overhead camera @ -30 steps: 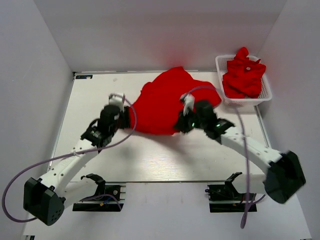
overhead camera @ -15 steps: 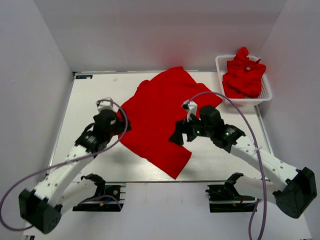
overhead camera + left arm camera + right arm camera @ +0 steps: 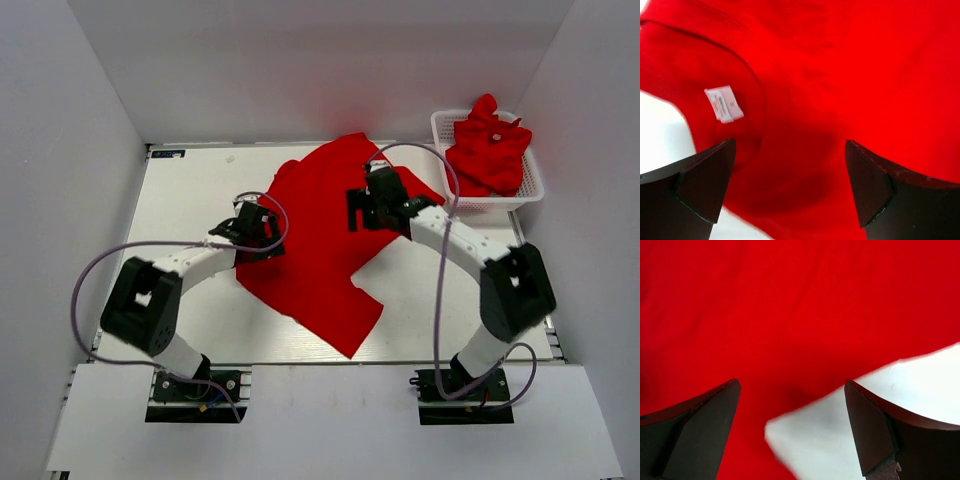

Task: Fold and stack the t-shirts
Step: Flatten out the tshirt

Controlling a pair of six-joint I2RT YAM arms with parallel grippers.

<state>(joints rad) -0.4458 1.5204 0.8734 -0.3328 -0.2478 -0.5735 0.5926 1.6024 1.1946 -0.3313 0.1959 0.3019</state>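
Observation:
One red t-shirt (image 3: 318, 262) lies spread out flat in the middle of the white table (image 3: 180, 200), one corner reaching toward the near edge. My left gripper (image 3: 260, 228) hovers over its left edge, open and holding nothing. In the left wrist view the red t-shirt (image 3: 850, 75) fills the frame, its white neck label (image 3: 724, 104) showing above the open left gripper (image 3: 790, 180). My right gripper (image 3: 365, 208) is open above the shirt's right side. In the right wrist view the open right gripper (image 3: 790, 422) spans the red t-shirt (image 3: 790, 300) hem and bare table (image 3: 850, 430).
A white mesh basket (image 3: 438, 125) stands at the far right corner with more crumpled red t-shirts (image 3: 488, 152) heaped in it. Grey walls enclose the table on three sides. Cables loop from both arms above the table.
Both grippers have opened and let go of the shirt, which went from bunched to spread toward the near edge. The left gripper then came down over the cloth, and the right one moved toward the far side of the table.

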